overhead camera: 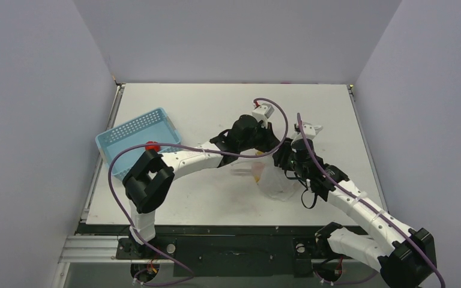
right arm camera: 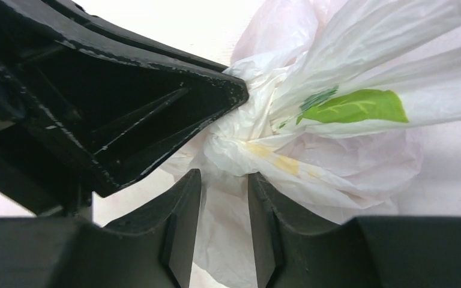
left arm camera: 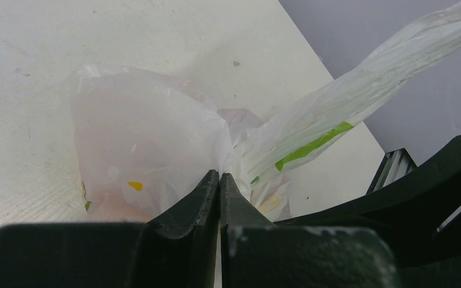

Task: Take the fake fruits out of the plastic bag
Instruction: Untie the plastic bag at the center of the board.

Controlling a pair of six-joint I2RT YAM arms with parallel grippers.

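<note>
Now | left hand (left arm camera: 219,176) pinching plastic bag (left arm camera: 150,132) | right hand (right arm camera: 224,177) parted alongside

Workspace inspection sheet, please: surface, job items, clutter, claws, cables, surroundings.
Surface: white table, faint scuffs.
Job's things: plastic bag crumpled on the table between both arms; fake fruits not clearly visible through it; small red piece, possibly a fruit, at the basket's near edge.
Clutter: blue basket at the table's left edge.
Claws: left claw shut on the bag; right claw jaws slightly apart, bag film between.
Cables: purple cables run along both arms.
Surroundings: plain grey walls on three sides.
</note>
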